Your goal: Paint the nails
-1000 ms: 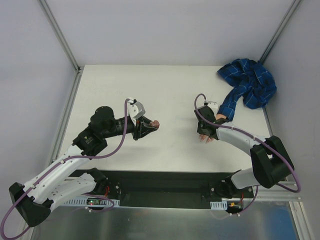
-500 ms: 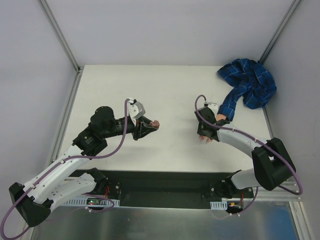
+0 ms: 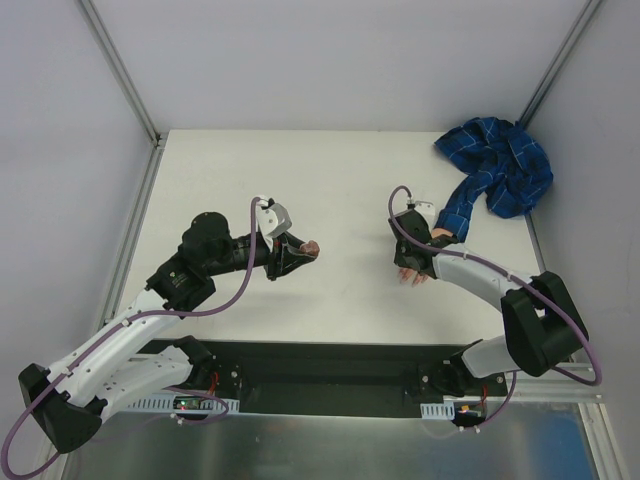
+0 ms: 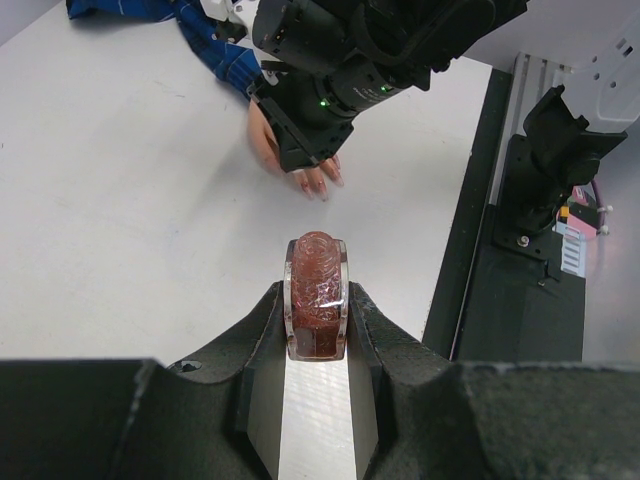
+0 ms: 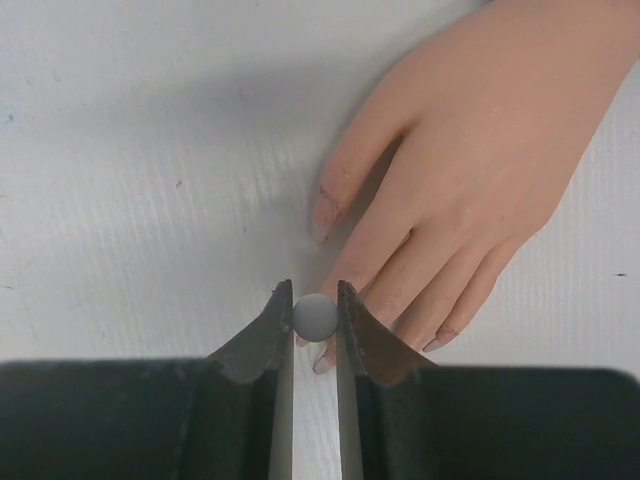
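Nails [image 5: 326,212] of fake hand [image 5: 480,150] lie beneath right claw [image 5: 313,300] pinching grey knob [image 5: 315,317].

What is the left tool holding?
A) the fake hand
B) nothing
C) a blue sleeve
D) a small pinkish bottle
D: in the left wrist view, the left tool is shut on a small pinkish bottle, well apart from the fake hand and its sleeve.

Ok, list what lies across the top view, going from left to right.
Left arm → pinkish bottle → fake hand → blue plaid sleeve.
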`<state>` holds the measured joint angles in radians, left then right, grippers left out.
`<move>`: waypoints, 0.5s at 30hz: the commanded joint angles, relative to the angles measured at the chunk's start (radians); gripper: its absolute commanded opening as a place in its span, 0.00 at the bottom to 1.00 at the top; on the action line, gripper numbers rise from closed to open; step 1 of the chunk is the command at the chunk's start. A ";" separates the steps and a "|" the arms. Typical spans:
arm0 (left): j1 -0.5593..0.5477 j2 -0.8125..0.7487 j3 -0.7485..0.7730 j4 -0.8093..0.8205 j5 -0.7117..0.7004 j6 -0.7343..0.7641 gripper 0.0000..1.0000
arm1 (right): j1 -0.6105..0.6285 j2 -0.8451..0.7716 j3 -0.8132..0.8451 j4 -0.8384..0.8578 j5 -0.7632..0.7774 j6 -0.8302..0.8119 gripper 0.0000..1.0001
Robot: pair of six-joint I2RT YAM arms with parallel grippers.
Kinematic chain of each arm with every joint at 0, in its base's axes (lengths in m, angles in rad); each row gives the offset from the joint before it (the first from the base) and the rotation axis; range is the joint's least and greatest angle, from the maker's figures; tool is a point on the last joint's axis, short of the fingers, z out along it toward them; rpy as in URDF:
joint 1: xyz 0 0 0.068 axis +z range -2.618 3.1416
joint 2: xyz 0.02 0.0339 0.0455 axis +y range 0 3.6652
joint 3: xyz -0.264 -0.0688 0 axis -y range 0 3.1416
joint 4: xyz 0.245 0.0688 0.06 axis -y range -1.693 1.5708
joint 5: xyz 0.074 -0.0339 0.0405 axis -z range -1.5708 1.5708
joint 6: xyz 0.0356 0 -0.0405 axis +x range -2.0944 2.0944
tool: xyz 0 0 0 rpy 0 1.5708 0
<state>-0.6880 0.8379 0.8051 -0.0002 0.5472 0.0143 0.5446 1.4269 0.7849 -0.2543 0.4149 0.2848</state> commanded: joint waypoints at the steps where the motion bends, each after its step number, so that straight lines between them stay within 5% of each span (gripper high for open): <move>1: -0.008 -0.005 0.028 0.022 0.020 -0.013 0.00 | -0.008 -0.010 0.040 0.000 0.032 -0.018 0.01; 15: -0.008 -0.010 0.028 0.020 0.022 -0.011 0.00 | 0.011 -0.026 -0.032 0.007 -0.039 0.050 0.01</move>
<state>-0.6880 0.8375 0.8051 -0.0002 0.5476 0.0143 0.5480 1.4269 0.7650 -0.2501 0.3897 0.3046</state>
